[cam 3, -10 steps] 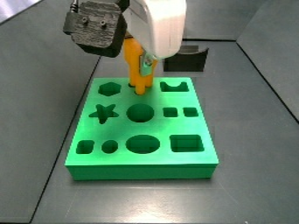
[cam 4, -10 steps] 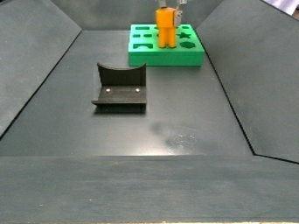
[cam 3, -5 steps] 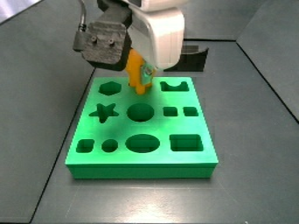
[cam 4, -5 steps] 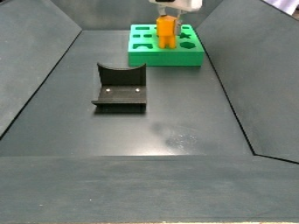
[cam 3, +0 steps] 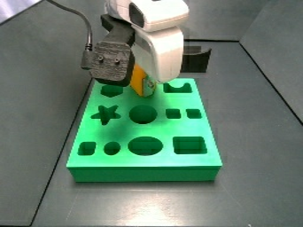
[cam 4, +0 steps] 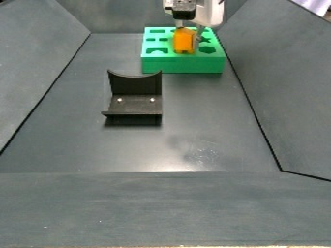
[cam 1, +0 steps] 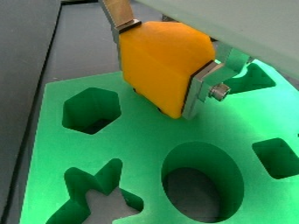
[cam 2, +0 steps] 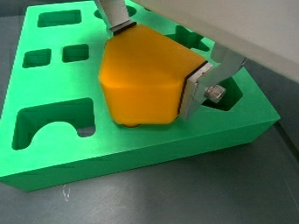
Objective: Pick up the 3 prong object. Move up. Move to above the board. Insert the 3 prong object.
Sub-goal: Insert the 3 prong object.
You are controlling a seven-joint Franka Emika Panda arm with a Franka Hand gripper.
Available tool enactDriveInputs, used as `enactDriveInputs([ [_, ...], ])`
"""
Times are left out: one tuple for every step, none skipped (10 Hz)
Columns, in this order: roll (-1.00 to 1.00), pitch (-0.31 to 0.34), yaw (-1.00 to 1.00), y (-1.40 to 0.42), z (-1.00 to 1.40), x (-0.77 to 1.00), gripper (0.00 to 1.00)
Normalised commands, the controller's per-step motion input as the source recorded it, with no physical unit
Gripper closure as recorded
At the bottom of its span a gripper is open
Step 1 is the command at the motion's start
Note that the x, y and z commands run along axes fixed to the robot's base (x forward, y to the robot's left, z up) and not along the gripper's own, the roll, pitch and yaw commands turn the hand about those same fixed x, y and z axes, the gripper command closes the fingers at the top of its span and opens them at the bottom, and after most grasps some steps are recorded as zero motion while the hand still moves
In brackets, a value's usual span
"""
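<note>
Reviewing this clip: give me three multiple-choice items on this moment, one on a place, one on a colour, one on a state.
1. Where is the 3 prong object?
A. On the floor by the fixture
B. At the board, in the end effector
C. Outside the bin

2. What colour is the board?
A. Green
B. Red
C. White

3. What is the end effector doing?
A. Open, empty
B. Shut on the fixture
C. Shut on the 3 prong object

Answers: 1 B, both side views show it over the board. 2 A, bright green in every view. 3 C, the fingers flank the orange block in both wrist views.
</note>
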Motion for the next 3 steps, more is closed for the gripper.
enactDriveInputs([
  [0.0,-0.039,0.03,0.0,-0.25,0.0,1.0],
  [0.0,-0.009,0.0,0.0,0.0,0.0,1.0],
  [0.0,0.0,0.0,0.0,0.0,0.0,1.0],
])
